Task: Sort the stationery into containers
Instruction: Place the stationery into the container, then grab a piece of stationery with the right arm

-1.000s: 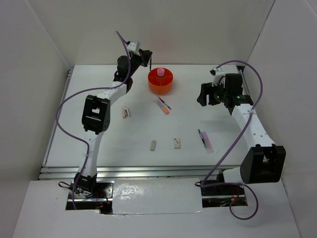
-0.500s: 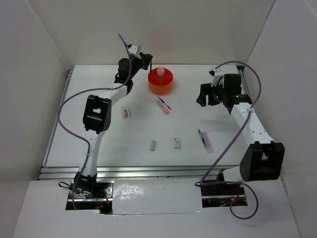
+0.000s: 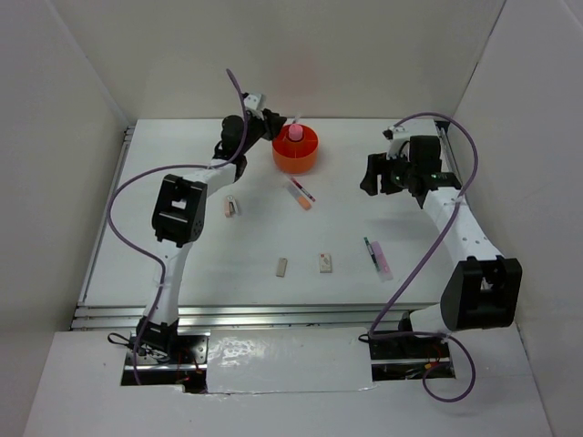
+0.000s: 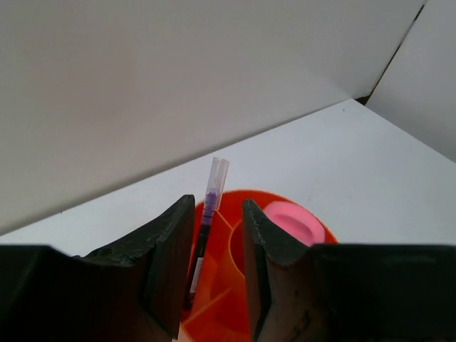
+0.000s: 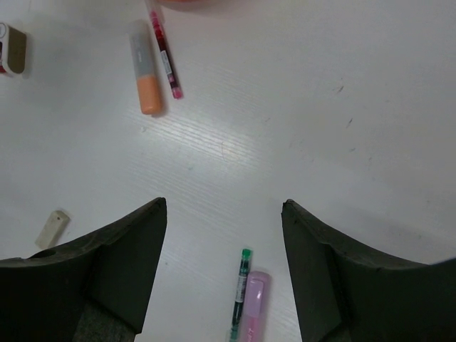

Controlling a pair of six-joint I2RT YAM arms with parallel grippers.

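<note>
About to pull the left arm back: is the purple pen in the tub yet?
In: the purple pen stands in an outer compartment of the orange tub.

This looks like a robotics lab test cell: a white table (image 3: pixel 209 264) closed in on three sides by plain white panels (image 3: pixel 301 55), with the left arm (image 3: pixel 175 211) and the right arm (image 3: pixel 462 228) bolted at its near edge and purple cables (image 3: pixel 109 214) looping along them.

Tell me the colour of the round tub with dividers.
The tub is bright orange; the top external view shows it best.
</note>
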